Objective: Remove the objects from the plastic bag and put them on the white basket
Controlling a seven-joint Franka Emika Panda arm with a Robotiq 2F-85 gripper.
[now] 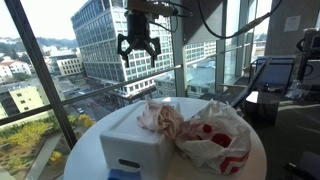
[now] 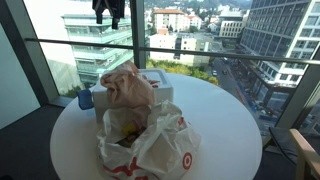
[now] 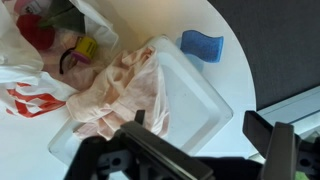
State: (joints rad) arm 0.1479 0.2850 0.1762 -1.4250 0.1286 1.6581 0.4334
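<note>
Room: you are working beside floor-to-ceiling windows (image 1: 60,60), with city buildings and streets far below.
Bench: your round white bench (image 2: 235,115) carries everything, and it shows in both exterior views.
Hand: your hand (image 1: 138,52) hangs high above the bench with its two fingers spread apart and nothing between them. In an exterior view only its lower part shows at the top edge (image 2: 108,15). In the wrist view (image 3: 198,121) the dark fingers frame the basket from the bottom of the picture.
White basket: the white basket (image 1: 125,140) sits on the bench on the window side. It lies directly under your hand in the wrist view (image 3: 195,95).
Pink bundle: a crumpled pale pink bundle (image 3: 125,90) lies across the basket's top, drooping over the edge towards the bag. You cannot tell whether it is cloth or thin plastic.
Plastic bag: the white plastic bag (image 2: 150,140) with red markings slumps open on the bench, touching the basket's side.
Bag contents: a red item (image 3: 35,30) and a yellow item (image 3: 87,47) sit inside the bag's mouth, too bunched to identify.
Blue object: a small blue object (image 3: 203,45) rests on the bench just beside the basket.
</note>
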